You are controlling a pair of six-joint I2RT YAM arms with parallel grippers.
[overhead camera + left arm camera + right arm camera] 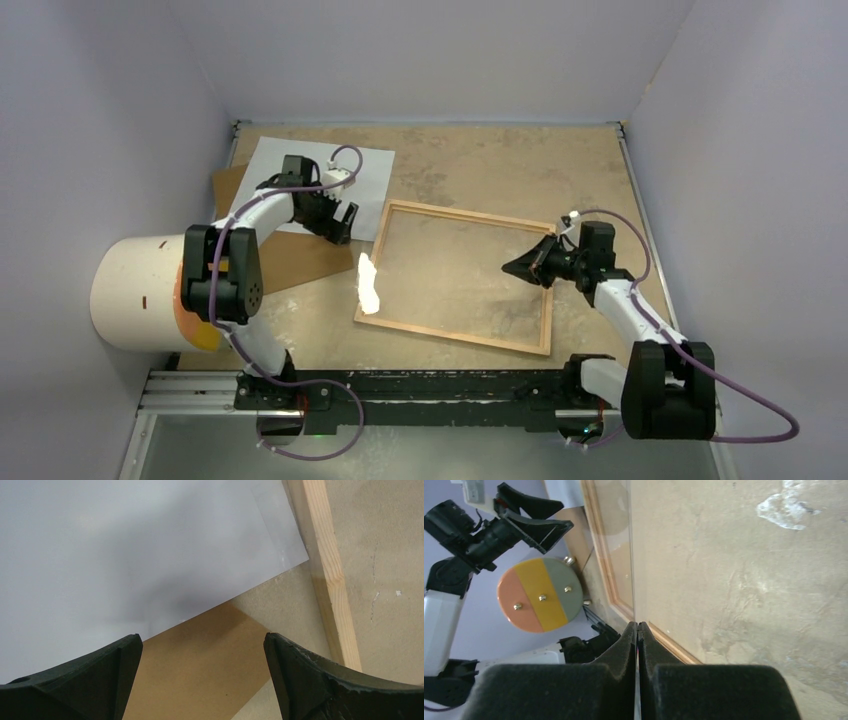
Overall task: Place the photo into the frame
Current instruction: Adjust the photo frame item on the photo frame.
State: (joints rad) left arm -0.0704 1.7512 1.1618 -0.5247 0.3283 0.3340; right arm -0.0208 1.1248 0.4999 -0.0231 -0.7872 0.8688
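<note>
Left arm: elbow folded, forearm reaching forward. Left hand (200,642) points down, fingers spread wide, nothing held. Right arm: stretched forward and left. Right hand (637,630) lies level, fingers pressed together on the glass edge of the frame (450,212).

Soft, even light (white glare on the frame (450,337)), wrist-view foregrounds blurred.

Place: a robotics lab test cell.
Walls (100,100): plain pale panels box in a worn board table (500,160) on three sides.
Mounting: left arm (240,260) and right arm (640,320) bolted to a black rail (420,385) at the near edge.
Wiring: purple cables (790,424) trail loose.
</note>
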